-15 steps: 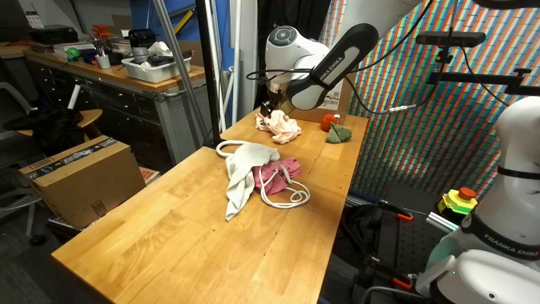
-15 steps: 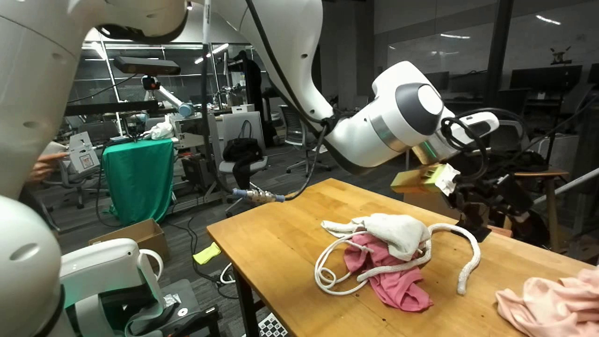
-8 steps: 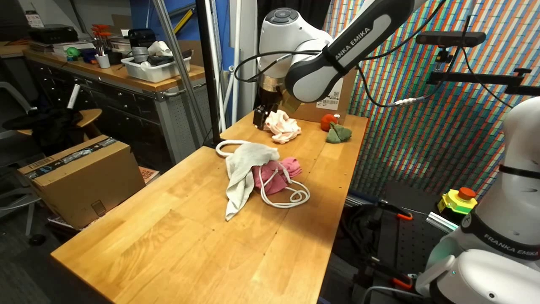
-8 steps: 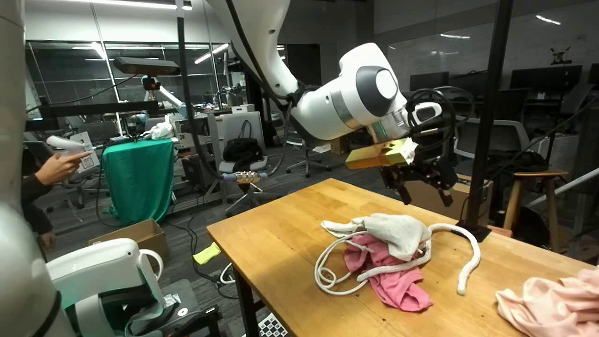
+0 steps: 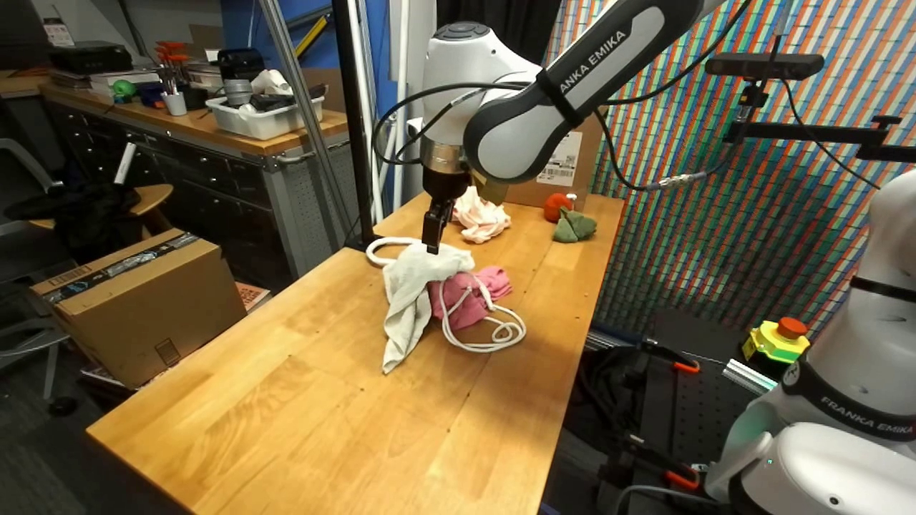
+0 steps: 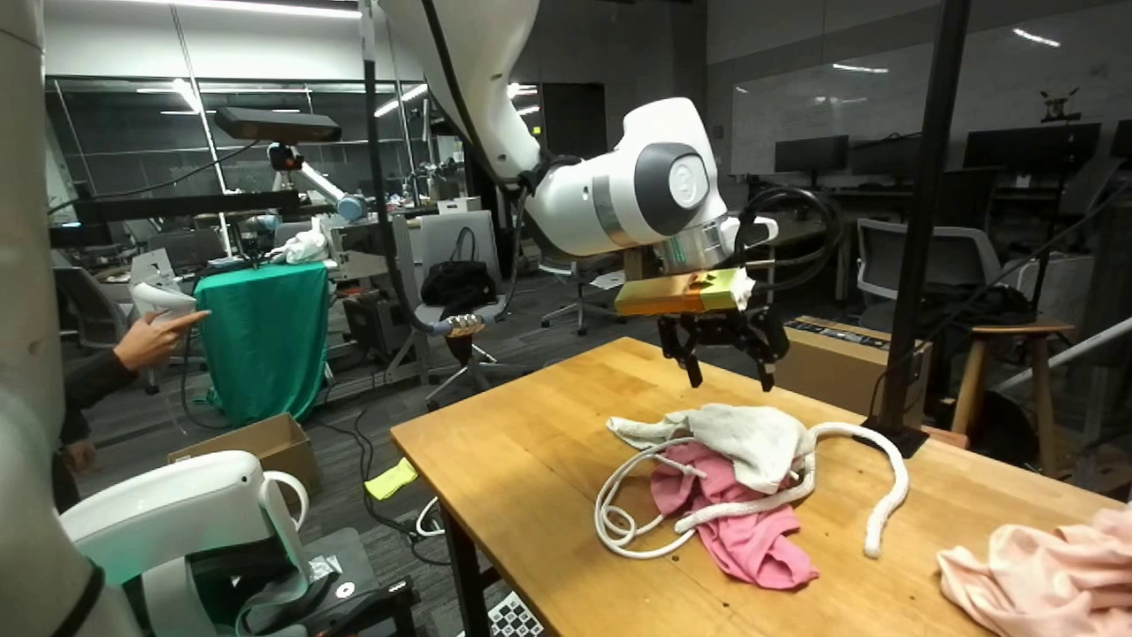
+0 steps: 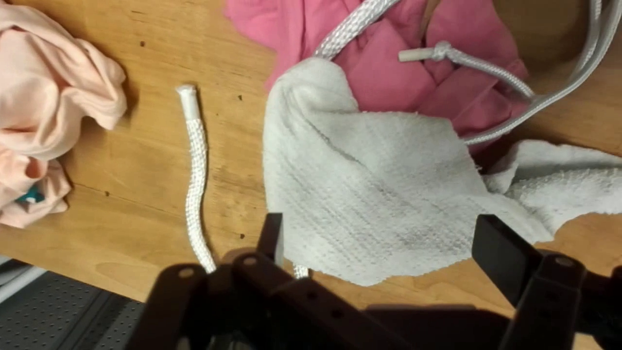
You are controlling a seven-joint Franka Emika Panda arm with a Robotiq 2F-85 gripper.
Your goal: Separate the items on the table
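Jaws wide apart, the pincer [image 6: 731, 387] hangs above the white cloth [image 7: 369, 180], mid-frame in the wrist view; on the counter [image 7: 146, 160], the pink cloth [image 7: 388, 85] lies upper centre, one end of the rope [image 7: 196, 180] left of centre.

On the desk [image 5: 315, 415] a towel [image 7: 369, 194] lies partly over a cloth [image 6: 752, 541], a rope [image 7: 196, 167] passing beneath the towel and across the cloth; behind, in an exterior view, a bundle [image 5: 482, 217], then a box [image 5: 565, 172], seemingly on the desk too
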